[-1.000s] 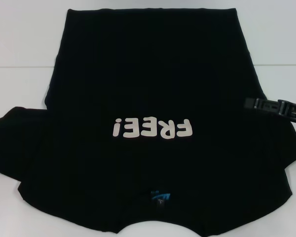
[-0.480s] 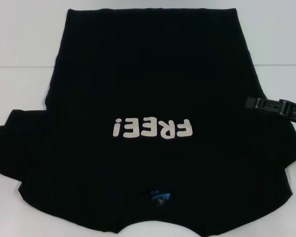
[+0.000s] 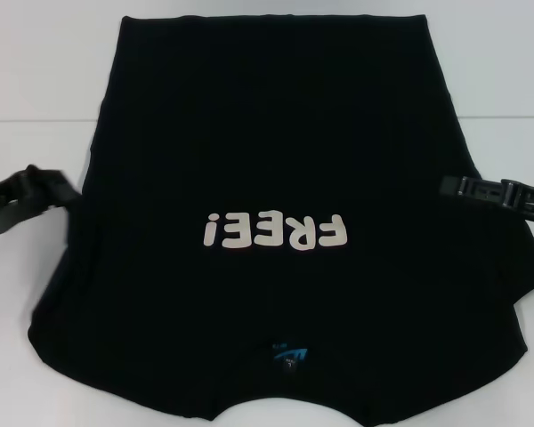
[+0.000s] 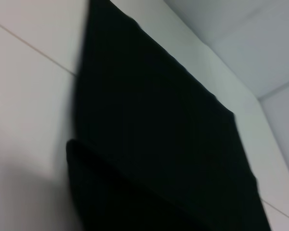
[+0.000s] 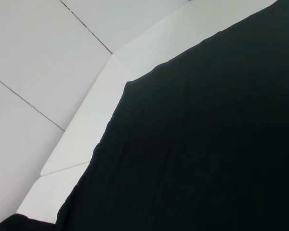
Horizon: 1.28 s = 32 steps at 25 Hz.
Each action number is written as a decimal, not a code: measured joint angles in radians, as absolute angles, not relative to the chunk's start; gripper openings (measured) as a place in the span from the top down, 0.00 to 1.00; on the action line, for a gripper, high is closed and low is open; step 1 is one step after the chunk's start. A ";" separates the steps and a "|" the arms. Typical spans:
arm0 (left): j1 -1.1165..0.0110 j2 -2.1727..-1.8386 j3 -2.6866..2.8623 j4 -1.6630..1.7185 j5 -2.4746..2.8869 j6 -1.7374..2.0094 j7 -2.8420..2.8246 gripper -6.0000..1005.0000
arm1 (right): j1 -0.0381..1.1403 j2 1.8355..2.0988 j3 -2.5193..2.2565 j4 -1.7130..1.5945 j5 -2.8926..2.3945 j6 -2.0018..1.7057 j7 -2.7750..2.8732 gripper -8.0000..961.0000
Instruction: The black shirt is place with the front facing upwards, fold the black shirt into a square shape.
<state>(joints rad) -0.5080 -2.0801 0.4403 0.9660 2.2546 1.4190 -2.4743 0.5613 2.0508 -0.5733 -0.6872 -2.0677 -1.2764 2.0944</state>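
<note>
The black shirt (image 3: 267,222) lies flat on the white surface (image 3: 36,80), face up and filling most of the head view. Its long axis runs from twelve to six o'clock: the hem sits at twelve, the collar with its small blue neck label (image 3: 289,356) at six, nearest us, so the pale "FREE!" lettering (image 3: 276,233) reads upside down from our side. The sleeve on our right fans out toward four o'clock; the one on our left looks drawn in or lifted at about eight o'clock, and we cannot tell exactly how it lies. The left tool (image 3: 18,196) is at nine o'clock, just beside the cloth's edge, and it is closed, seemingly holding fabric. The right tool (image 3: 494,191) lies at three o'clock on the shirt's side edge; its state is unclear to us. We judge the main risk to be uneven folding: if one tool pinches only a single layer, or the two sides travel unequally, the body could drag sideways, bunch up, and leave a skewed shape rather than a square.
</note>
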 joint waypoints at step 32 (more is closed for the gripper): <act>-0.430 -2.056 0.534 0.787 2.067 1.566 -1.838 0.47 | 0.547 1.900 -0.584 -0.713 -2.188 -1.461 2.203 0.28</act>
<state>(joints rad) -0.4300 -2.0564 0.5343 0.7873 2.0667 1.5658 -1.8381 0.5467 1.9000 -0.5841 -0.7125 -2.1878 -1.4609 2.2033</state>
